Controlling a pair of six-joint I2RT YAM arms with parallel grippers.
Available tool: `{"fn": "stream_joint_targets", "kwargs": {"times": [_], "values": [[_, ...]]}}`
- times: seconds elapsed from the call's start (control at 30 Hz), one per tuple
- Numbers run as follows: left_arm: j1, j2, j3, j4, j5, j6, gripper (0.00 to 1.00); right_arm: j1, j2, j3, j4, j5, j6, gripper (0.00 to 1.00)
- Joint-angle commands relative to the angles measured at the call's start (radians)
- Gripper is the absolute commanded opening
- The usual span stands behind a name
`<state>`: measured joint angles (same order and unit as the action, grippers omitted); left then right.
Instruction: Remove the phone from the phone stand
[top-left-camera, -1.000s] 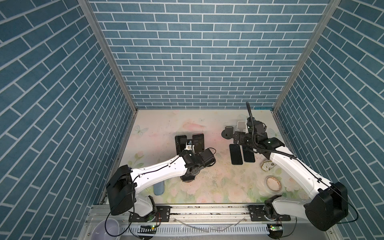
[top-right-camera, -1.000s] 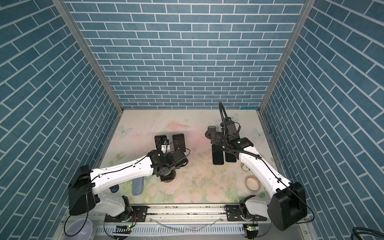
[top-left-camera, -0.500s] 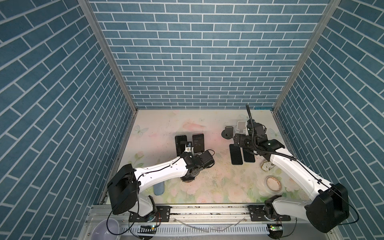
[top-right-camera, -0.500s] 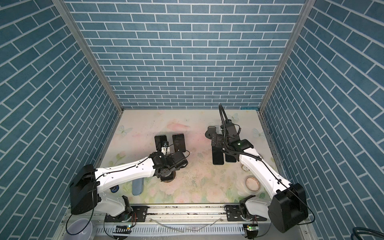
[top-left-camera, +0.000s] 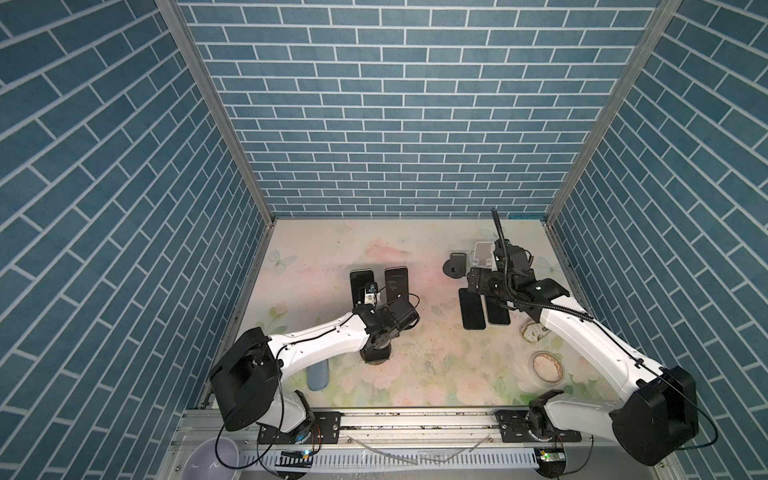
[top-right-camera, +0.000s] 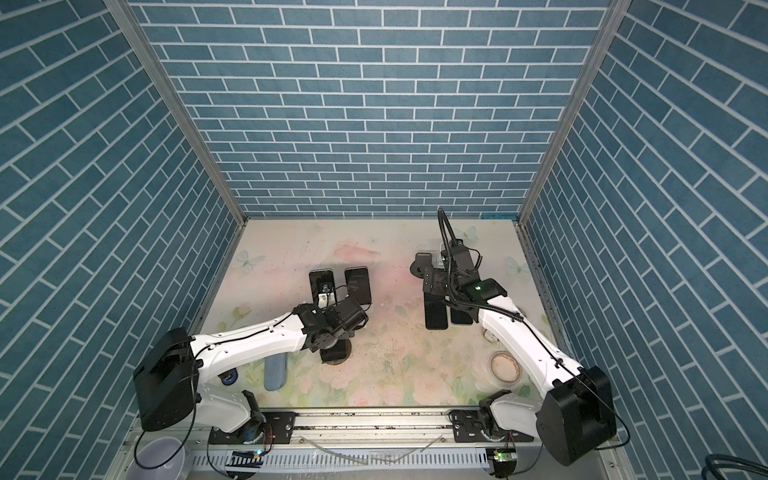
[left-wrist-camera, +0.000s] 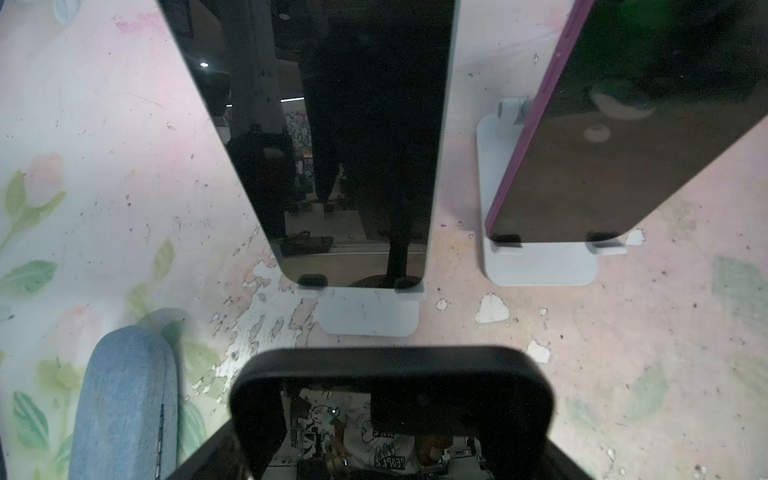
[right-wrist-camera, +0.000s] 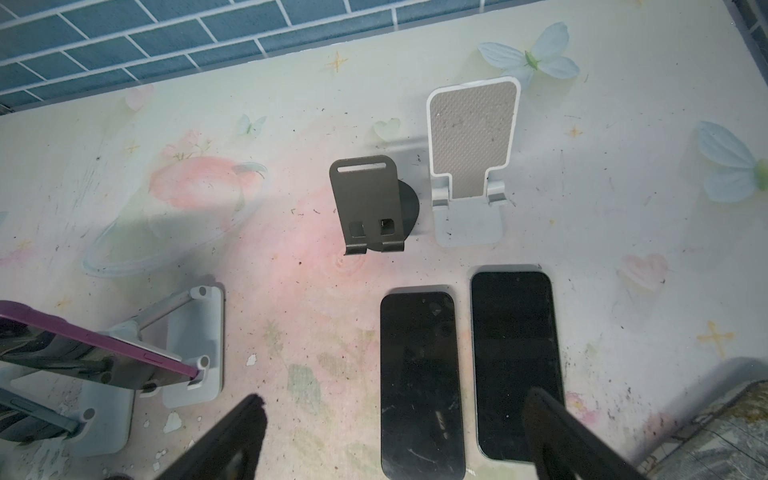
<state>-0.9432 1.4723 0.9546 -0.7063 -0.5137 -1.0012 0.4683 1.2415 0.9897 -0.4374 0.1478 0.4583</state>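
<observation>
A phone (left-wrist-camera: 390, 365) in a black case stands between the fingers of my left gripper (left-wrist-camera: 392, 442). The fingers are starting to close on its two sides, but the gripper is not yet shut on it. In both top views the gripper (top-left-camera: 397, 311) hides this phone; under it stands the black phone stand (top-left-camera: 376, 353) with a round base. My right gripper (right-wrist-camera: 395, 399) hangs open over two phones lying flat (right-wrist-camera: 419, 382) (right-wrist-camera: 515, 361) and holds nothing.
Beyond the black-cased phone, a black phone (left-wrist-camera: 332, 145) and a purple-cased phone (left-wrist-camera: 623, 145) lean on white stands (left-wrist-camera: 370, 316) (left-wrist-camera: 536, 266). Empty grey (right-wrist-camera: 370, 203) and white (right-wrist-camera: 469, 158) stands sit at the back right. A blue roll (top-left-camera: 318, 374) and tape rolls (top-left-camera: 546, 368) lie near the front.
The left gripper's fingers have started to close in on the sides of the black-cased phone. Both arms have shifted only slightly.
</observation>
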Motion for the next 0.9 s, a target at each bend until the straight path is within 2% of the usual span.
{"fn": "stream_joint_targets", "kwargs": {"times": [0.0, 0.23, 0.43, 0.63, 0.87], "values": [[0.007, 0.026, 0.017, 0.014, 0.001, 0.028, 0.87, -0.002, -0.006, 0.001, -0.025, 0.022, 0.023, 0.97], [0.006, 0.061, 0.033, -0.005, 0.005, 0.026, 0.71, -0.003, 0.006, 0.006, -0.03, 0.019, 0.034, 0.97], [0.006, 0.037, 0.037, -0.022, 0.0, 0.029, 0.55, -0.003, 0.007, 0.002, -0.029, 0.017, 0.043, 0.97], [0.006, -0.009, 0.07, -0.064, -0.012, 0.062, 0.49, -0.003, 0.006, -0.002, -0.028, 0.014, 0.049, 0.97], [0.005, -0.047, 0.163, -0.125, -0.015, 0.136, 0.48, -0.002, -0.009, -0.018, -0.021, 0.015, 0.067, 0.97]]}}
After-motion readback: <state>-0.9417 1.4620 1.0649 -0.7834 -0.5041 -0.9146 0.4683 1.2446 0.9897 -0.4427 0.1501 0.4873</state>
